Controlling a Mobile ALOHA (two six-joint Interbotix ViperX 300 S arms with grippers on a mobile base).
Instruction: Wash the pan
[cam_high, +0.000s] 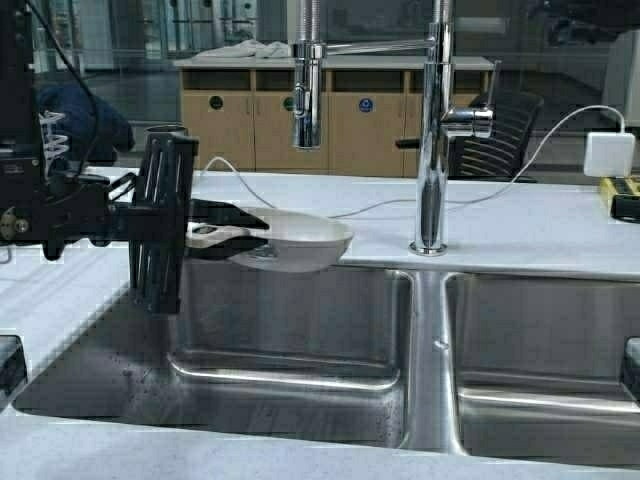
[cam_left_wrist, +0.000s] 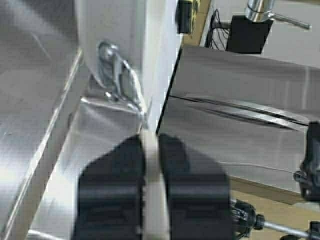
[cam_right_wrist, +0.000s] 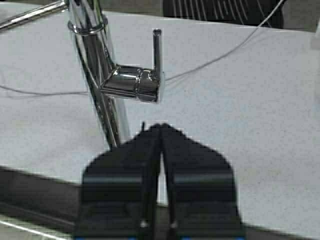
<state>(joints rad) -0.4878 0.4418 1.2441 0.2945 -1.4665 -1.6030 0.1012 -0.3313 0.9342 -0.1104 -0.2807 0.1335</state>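
The cream-white pan (cam_high: 300, 240) hangs level above the back of the left sink basin (cam_high: 290, 350), below and slightly left of the faucet's spray head (cam_high: 307, 115). My left gripper (cam_high: 235, 235) is shut on the pan's handle. In the left wrist view the pale handle (cam_left_wrist: 150, 200) is clamped between the black fingers (cam_left_wrist: 112, 190), with my left gripper (cam_left_wrist: 150, 142) just behind the pan's underside (cam_left_wrist: 125, 40). My right gripper (cam_right_wrist: 160, 127) is partly open and empty, a little short of the faucet lever (cam_right_wrist: 157, 55). Only a dark part at the right edge of the high view may be the right arm.
The tall chrome faucet (cam_high: 432, 150) stands on the counter between the two basins; the right basin (cam_high: 540, 350) lies beside it. A white power adapter (cam_high: 608, 153) with a cable and a yellow-black item (cam_high: 625, 195) sit on the counter at the far right.
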